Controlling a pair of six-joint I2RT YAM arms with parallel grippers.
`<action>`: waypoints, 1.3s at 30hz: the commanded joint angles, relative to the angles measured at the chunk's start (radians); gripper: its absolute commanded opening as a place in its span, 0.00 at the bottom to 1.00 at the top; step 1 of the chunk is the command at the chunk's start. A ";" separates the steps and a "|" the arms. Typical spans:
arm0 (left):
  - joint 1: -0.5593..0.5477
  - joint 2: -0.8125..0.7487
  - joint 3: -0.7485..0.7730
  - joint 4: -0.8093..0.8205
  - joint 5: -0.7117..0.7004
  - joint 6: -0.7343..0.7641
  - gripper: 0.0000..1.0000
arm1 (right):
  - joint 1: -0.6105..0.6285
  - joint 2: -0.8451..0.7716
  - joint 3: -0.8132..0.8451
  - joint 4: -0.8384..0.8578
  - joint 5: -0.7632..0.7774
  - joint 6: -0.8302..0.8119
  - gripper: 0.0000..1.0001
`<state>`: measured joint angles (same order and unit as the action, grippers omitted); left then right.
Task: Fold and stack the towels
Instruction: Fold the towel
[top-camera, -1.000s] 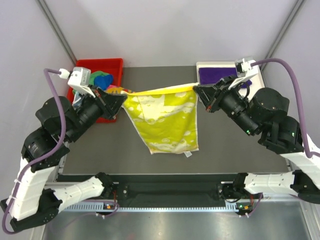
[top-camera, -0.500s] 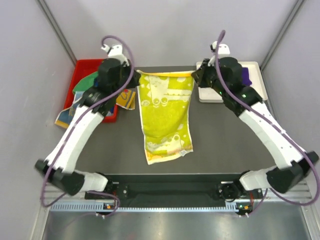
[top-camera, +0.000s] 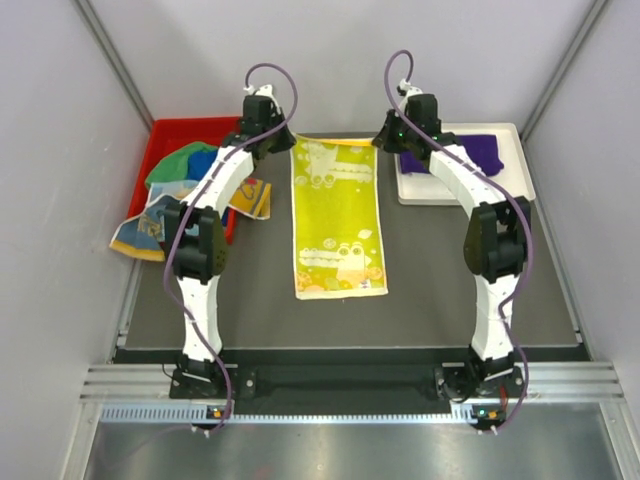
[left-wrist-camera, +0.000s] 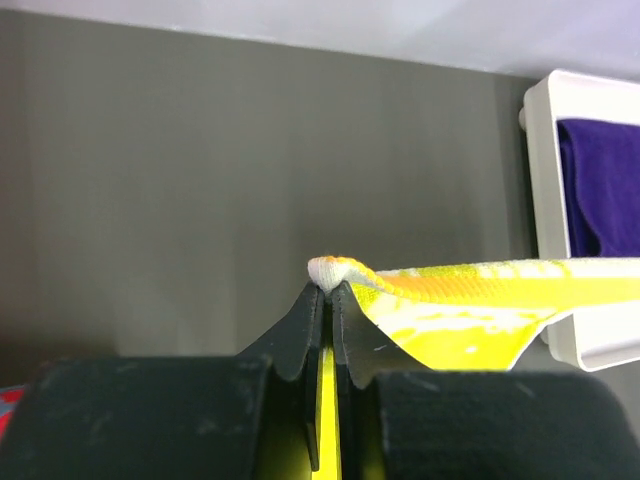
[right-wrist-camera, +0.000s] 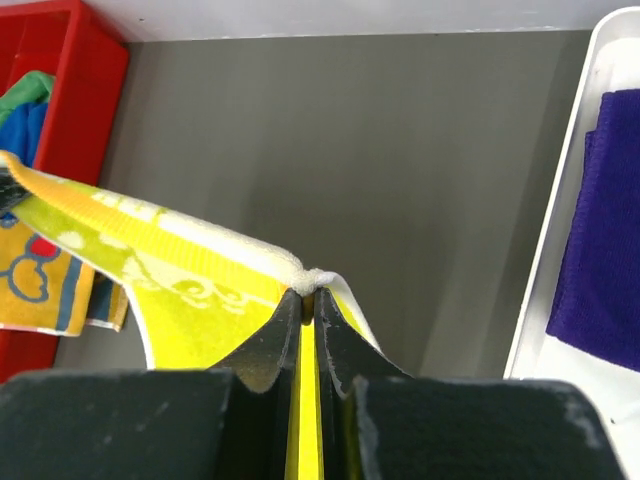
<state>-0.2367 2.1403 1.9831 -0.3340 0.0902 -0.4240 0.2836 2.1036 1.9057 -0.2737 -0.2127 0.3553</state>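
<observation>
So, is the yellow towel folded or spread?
Spread: yellow towel lies open along the table, far corners in left pincer and right pincer.

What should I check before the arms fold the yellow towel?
1. Left gripper shut on the far left corner of the yellow towel: ok.
2. Right gripper shut on the far right corner: ok.
3. Towel body flat on the table, near edge straight: ok.
4. Nothing lying on the towel: ok.
5. Apart from the multicoloured towel draped over the red bin: ok.
6. Far edge taut between the grippers: cannot tell.
</observation>
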 joint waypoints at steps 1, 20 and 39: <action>0.020 0.004 0.048 0.076 0.022 0.010 0.00 | -0.024 -0.033 -0.002 0.093 -0.028 0.016 0.00; -0.061 -0.425 -0.777 0.190 0.111 -0.079 0.00 | 0.035 -0.480 -0.775 0.171 -0.062 0.094 0.00; -0.251 -0.597 -1.012 0.084 -0.081 -0.093 0.00 | 0.115 -0.659 -1.068 0.183 -0.062 0.116 0.00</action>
<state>-0.4679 1.5959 0.9897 -0.2333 0.0658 -0.5182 0.3752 1.4914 0.8490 -0.1345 -0.2802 0.4580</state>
